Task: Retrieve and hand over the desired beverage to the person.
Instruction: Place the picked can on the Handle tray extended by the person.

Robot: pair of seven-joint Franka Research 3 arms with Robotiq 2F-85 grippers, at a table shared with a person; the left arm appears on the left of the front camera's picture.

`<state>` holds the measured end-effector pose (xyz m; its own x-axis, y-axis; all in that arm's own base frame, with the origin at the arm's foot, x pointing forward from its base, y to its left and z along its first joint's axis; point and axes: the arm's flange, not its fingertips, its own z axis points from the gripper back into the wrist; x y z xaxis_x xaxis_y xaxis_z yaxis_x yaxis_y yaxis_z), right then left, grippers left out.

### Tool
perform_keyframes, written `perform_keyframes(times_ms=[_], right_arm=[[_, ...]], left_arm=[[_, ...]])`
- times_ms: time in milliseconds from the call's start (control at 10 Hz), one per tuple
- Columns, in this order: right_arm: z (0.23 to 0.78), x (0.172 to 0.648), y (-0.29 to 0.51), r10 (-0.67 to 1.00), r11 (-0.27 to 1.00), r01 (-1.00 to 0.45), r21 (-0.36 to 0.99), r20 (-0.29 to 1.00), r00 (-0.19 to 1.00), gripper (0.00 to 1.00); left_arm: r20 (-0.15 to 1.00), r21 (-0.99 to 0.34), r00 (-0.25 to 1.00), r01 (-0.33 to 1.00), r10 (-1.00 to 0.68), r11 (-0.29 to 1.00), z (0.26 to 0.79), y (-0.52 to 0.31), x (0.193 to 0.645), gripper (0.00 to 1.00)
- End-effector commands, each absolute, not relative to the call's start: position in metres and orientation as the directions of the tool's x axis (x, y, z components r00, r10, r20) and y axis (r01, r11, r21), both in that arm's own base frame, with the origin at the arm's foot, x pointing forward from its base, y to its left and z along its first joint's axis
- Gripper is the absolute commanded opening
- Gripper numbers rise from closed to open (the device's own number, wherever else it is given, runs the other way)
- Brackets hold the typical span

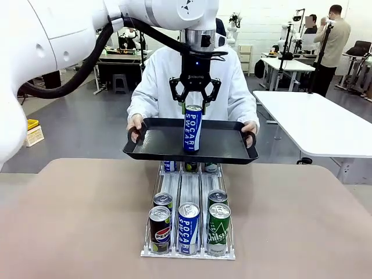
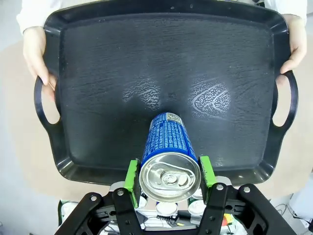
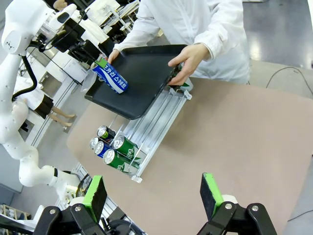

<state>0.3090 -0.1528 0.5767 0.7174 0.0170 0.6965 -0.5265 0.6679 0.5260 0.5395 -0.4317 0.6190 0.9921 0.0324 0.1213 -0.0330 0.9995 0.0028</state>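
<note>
Left claw (image 1: pixel 194 107) grips can (image 1: pixel 192 131) on tray (image 1: pixel 156 142).
Pads flank can's top rim; right claw (image 3: pixel 154 182) wide open, empty.

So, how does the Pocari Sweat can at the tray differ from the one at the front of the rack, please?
The tray can is gripped at its top by the left gripper; the rack can stands untouched. The tray can is in the black tray, raised off the table; the rack can sits in the middle lane of the rack. Both are upright, blue and white.
</note>
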Motion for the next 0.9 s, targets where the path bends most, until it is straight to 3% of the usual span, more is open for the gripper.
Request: perform_keyframes(times_ms=[0, 100, 200, 800], right_arm=[[0.5774, 0.3121, -0.1528, 0.003, 0.647, -0.548, 0.531, 0.716, 0.698, 1.0], [0.5774, 0.3121, -0.1528, 0.003, 0.647, -0.548, 0.531, 0.716, 0.698, 1.0], [0.5774, 0.3121, -0.1528, 0.003, 0.647, -0.548, 0.531, 0.716, 0.698, 1.0], [0.5774, 0.3121, -0.1528, 0.003, 0.647, -0.548, 0.531, 0.716, 0.698, 1.0]], left_arm=[[0.112, 0.019, 0.993, -0.027, 0.025, 0.999, 0.6367, -0.4434, 0.5558, 0.58], [0.119, 0.015, 0.993, -0.009, 0.007, 1.0, 0.6375, -0.4435, 0.5549, 0.85], [0.115, 0.01, 0.993, -0.008, 0.007, 1.0, 0.6371, -0.4437, 0.5555, 1.0], [0.099, 0.006, 0.995, 0.005, -0.005, 1.0, 0.6421, -0.4401, 0.5565, 1.0]])
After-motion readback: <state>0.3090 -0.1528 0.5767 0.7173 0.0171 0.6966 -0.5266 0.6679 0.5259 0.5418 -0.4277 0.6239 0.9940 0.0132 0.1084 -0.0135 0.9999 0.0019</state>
